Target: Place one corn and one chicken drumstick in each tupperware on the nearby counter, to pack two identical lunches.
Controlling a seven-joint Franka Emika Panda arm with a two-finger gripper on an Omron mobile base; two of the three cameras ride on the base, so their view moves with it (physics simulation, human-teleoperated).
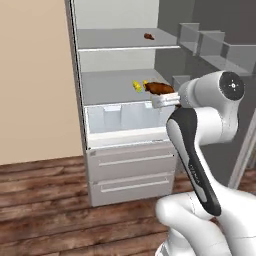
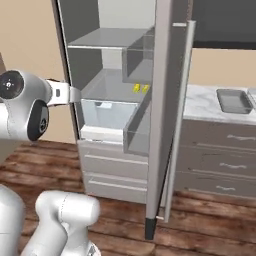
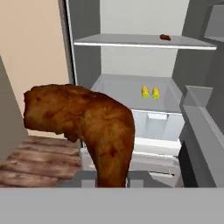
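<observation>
— While the drumstick [image 3: 94,131] loomed near in the hand view, hiding the fingertips, was the gripper [image 1: 161,94] clamped on it?
— Yes, held before the open fridge [image 1: 125,100]. Two corn cobs [image 3: 150,92] lay far back on the middle shelf; another drumstick [image 3: 165,37] was tiny above.

Kitchen: open fridge [image 1: 125,100], marble counter [image 2: 205,107] over drawers [image 2: 220,160], wood floor [image 1: 45,200].
</observation>
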